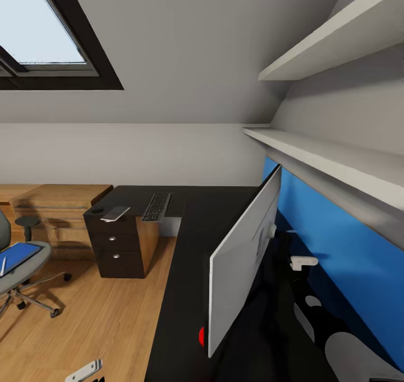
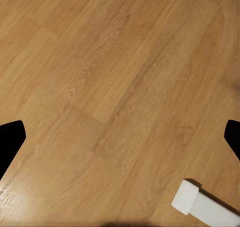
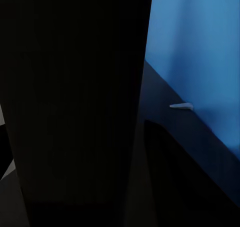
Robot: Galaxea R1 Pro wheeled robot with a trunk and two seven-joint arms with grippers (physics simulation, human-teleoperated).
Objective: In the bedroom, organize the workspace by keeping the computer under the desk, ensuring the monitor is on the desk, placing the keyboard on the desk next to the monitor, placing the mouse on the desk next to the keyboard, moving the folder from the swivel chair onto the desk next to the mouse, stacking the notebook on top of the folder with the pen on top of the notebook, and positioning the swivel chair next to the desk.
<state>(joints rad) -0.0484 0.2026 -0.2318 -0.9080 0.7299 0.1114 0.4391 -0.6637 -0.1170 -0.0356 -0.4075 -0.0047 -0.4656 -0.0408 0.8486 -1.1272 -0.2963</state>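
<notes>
- Up close, monitor (image 1: 244, 258) standing on desk (image 1: 185, 270), seen edge-on w/ pale back facing the cam; red dot at lower corner, approx 6 o'clock in head view.
- Desk top glossy black, L-shaped, running from 6 o'clock up to centre, then branching toward 9 o'clock.
- Keyboard (image 1: 156, 207) lying flat on far desk wing, just left of centre.
- Notebook (image 1: 115, 213) resting on same wing at 9 o'clock side of keyboard, near but apart.
- Small dark rounded thing, prob. mouse (image 1: 97, 208), just beside notebook at desk's end.
- Dark drawer unit (image 1: 116, 247) w/ round silver knobs below that end.
- Swivel chair (image 1: 19, 270) at 9 o'clock edge, on wood floor (image 1: 95, 320), well apart from desk.
- Folder (image 1: 18, 257) lying on chair seat; thin white pen (image 1: 3, 266) on top of it.
- Blue wall panel (image 1: 336, 247) behind monitor at 3 o'clock; white shelves (image 1: 336, 157) above it.
- Light-wood chest of drawers (image 1: 56, 213) against back wall, beside drawer unit.
- Left gripper (image 2: 120, 137): dark fingertips (image 2: 10, 137) at opposite edges of wrist view, spread wide, nothing btwn but floor; a white part low at one corner.
- Right gripper: wrist view mostly dark surfaces plus blue panel; fingers not made out, can't tell state.
</notes>
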